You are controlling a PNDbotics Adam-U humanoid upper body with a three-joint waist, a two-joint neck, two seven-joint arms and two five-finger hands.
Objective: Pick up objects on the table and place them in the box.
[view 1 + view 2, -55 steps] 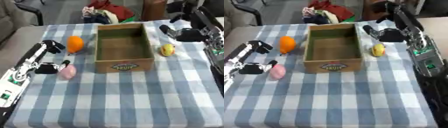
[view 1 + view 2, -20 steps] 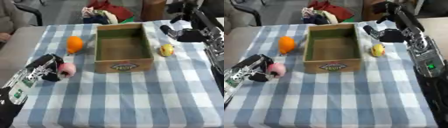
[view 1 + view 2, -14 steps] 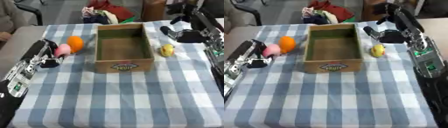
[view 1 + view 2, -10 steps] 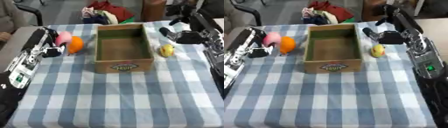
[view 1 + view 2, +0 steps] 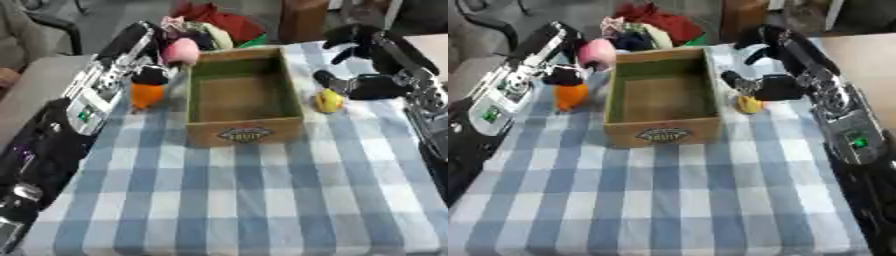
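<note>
Just right of our left hand [image 5: 157, 55], the wooden box [image 5: 243, 98] sits with nothing inside that we can see. Our left hand's fingers curl around a smooth pink egg-shaped object [image 5: 182, 50], held raised near the box's far left corner, long axis roughly level. Below that hand an orange fruit [image 5: 145, 94] rests on the checked tablecloth [image 5: 236, 200]. Our right hand [image 5: 363, 85] curls empty just beside a yellow object [image 5: 329, 100].

Tabletop [image 5: 236, 200] covered with blue-and-white checked cloth. Behind its far edge a heap of coloured clothes [image 5: 219, 25], mostly red. Brown box-like furniture [image 5: 302, 20] next to the heap. Grey floor [image 5: 96, 15] beyond, a chair leg upper left.
</note>
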